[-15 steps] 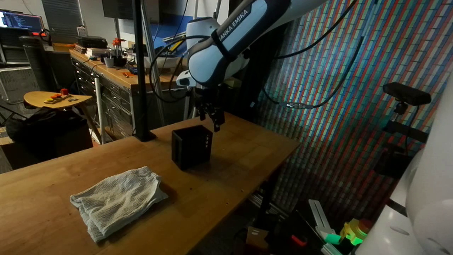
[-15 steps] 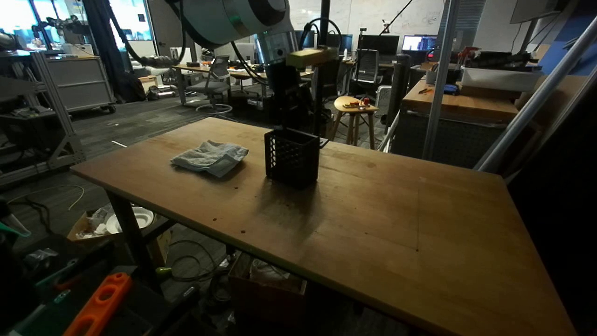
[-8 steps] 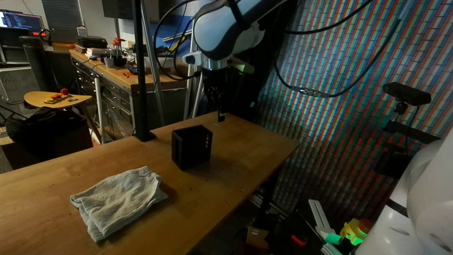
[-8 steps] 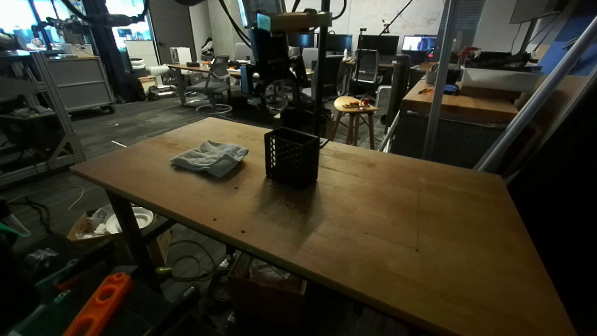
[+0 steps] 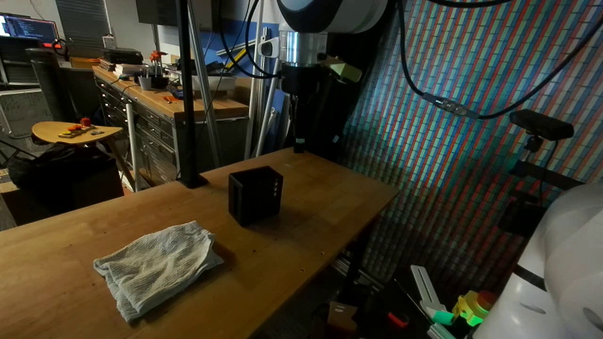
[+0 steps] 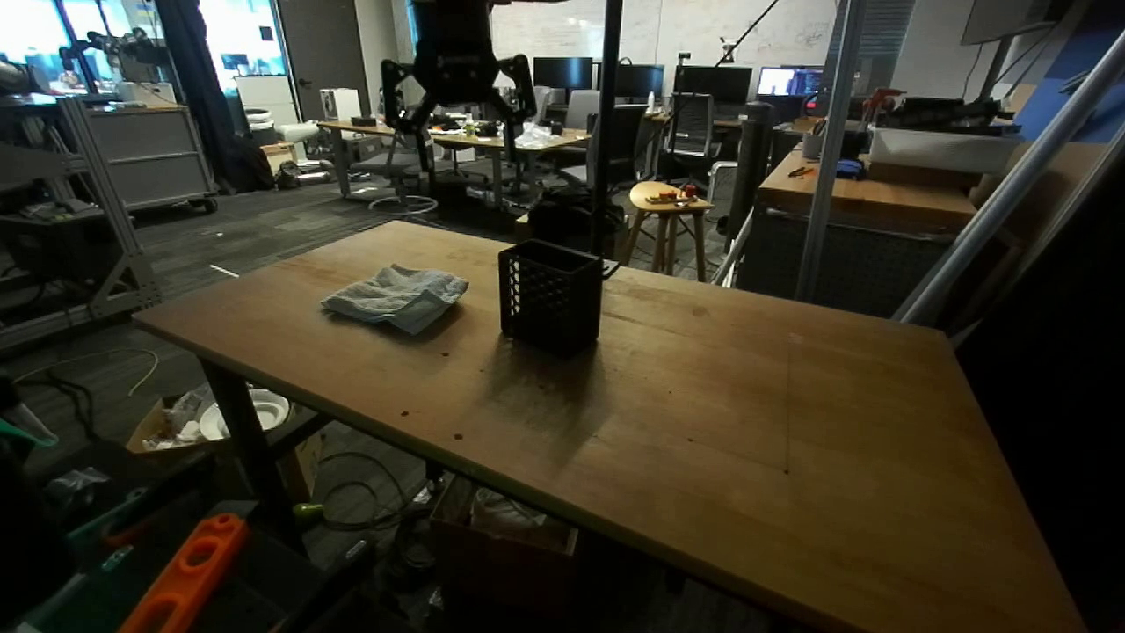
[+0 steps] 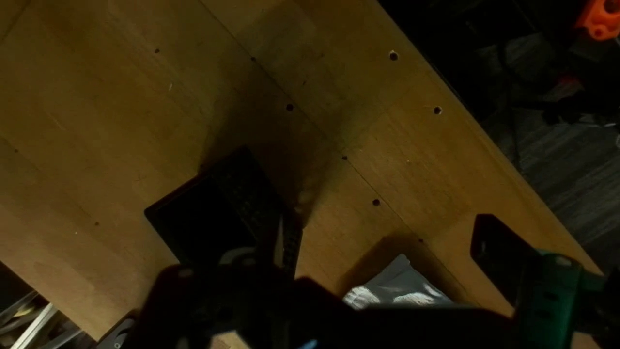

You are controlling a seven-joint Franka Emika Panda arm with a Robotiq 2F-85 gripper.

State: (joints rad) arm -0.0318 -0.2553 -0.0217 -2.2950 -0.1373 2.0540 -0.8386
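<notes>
gripper [image 6: 468,158]: fingers wide apart, holding nothing, high above table [image 6: 747,396]. black crate [image 6: 552,301]: upright on table. pale folded cloth [image 6: 395,297]: left of crate in both exterior views.

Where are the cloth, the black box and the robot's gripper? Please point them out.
Cloth [image 5: 158,268]: in an exterior view, on its upper surface.
Black box [image 6: 555,303]: in an exterior view, on its outer wall.
Gripper [image 6: 468,163]: in an exterior view, midway between its parted fingertips.
</notes>
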